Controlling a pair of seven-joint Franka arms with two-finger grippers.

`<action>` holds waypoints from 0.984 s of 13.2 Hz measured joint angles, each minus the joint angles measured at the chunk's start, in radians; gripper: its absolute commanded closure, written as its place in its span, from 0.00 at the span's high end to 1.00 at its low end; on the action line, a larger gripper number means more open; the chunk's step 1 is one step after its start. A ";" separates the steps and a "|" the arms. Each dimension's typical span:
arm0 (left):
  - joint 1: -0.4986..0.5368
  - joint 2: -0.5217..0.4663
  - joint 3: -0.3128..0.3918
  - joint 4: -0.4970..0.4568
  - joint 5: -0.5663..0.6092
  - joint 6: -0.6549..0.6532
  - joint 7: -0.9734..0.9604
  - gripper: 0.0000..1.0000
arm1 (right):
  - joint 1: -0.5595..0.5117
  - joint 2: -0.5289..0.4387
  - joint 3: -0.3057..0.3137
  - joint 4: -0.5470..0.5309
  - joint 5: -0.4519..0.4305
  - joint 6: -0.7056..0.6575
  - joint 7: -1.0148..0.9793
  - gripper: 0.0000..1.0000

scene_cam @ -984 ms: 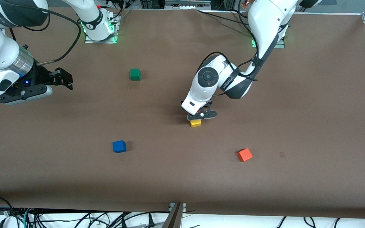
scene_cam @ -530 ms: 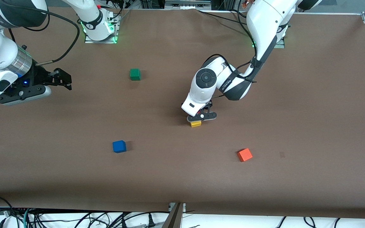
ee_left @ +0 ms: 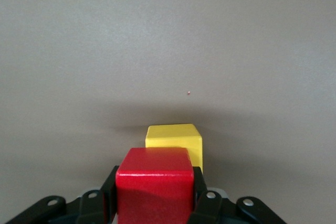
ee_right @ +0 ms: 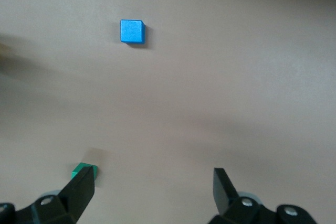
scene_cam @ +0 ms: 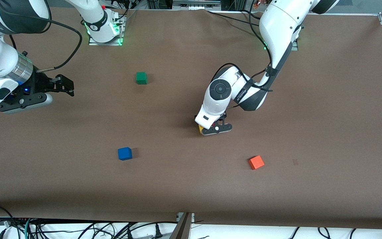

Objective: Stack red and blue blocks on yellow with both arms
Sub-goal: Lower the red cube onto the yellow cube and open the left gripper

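**Red block carried over the yellow one; right arm waits**

Front view: The left gripper (scene_cam: 216, 128) hangs low at mid-table, almost straight over the yellow block (scene_cam: 200, 128), so only a sliver of yellow shows at its 9 o'clock edge. It sits there, I judge, because the yellow block is the base of the stack and the load must come down squarely onto it. The blue block (scene_cam: 124, 153) rests alone on the table (scene_cam: 327, 116), at about 8 o'clock from the yellow one and nearer the camera. The green cube (scene_cam: 141, 78) at about 10 o'clock and the orange cube (scene_cam: 256, 162) at about 4 o'clock stand well apart from the work. The right gripper (scene_cam: 65, 86) waits in the air at the right arm's end of the table.

Left wrist view: The fingers (ee_left: 202, 195) are clamped on the two sides of the red block (ee_left: 154, 184), which leaves its underside free to land flat. The yellow block's top shows just past the red one at 12 o'clock, so the two do not look fully lined up yet.

Right wrist view: The right gripper's fingers (ee_right: 81, 190) stand wide apart with nothing between them. The blue block lies toward 11 o'clock, the green cube beside one fingertip; the arm looks ready for the blue block.
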 measured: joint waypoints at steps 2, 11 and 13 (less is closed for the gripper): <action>-0.003 0.006 0.000 0.010 0.000 -0.001 0.000 0.00 | -0.008 0.010 -0.001 0.000 0.000 -0.001 0.000 1.00; -0.006 0.022 0.000 0.036 0.000 -0.008 -0.002 0.00 | -0.017 0.017 -0.001 0.000 0.000 0.018 0.000 1.00; -0.009 0.026 0.000 0.042 0.000 -0.010 -0.003 0.00 | -0.016 0.020 0.000 0.000 0.000 0.023 0.001 1.00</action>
